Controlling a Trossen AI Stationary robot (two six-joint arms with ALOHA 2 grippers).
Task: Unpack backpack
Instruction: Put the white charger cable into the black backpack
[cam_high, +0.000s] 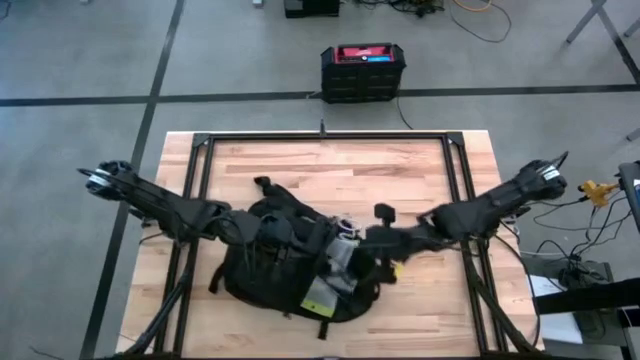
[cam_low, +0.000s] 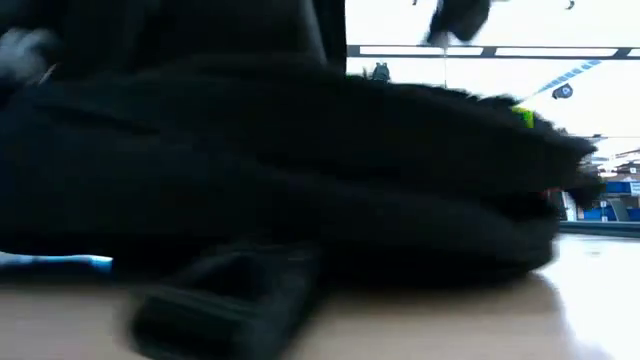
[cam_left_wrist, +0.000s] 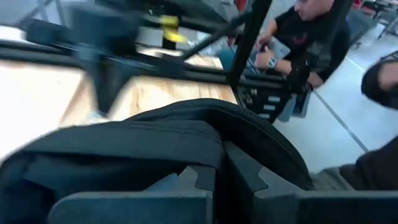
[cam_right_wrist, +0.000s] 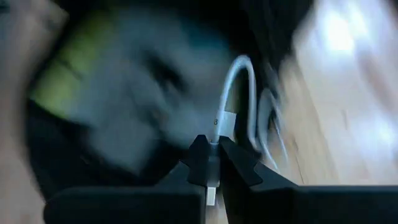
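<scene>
Backpack (cam_high: 285, 265): lying mid-table (cam_high: 420, 175). Left pincer (cam_left_wrist: 217, 180) pinching fabric at its left; right pincer (cam_right_wrist: 213, 163) gripping a white cable (cam_right_wrist: 239, 93), drawing it out. Next: lifting cable clear.

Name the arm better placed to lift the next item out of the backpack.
Right, probably. The right gripper is shut on a white cable at the backpack opening; the left gripper only pinches the backpack fabric.

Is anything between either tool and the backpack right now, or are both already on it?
Nothing visible stands between them. The left tool is shut on a fold of the backpack. The right tool is at the bag's open side, shut on a white cable.
</scene>
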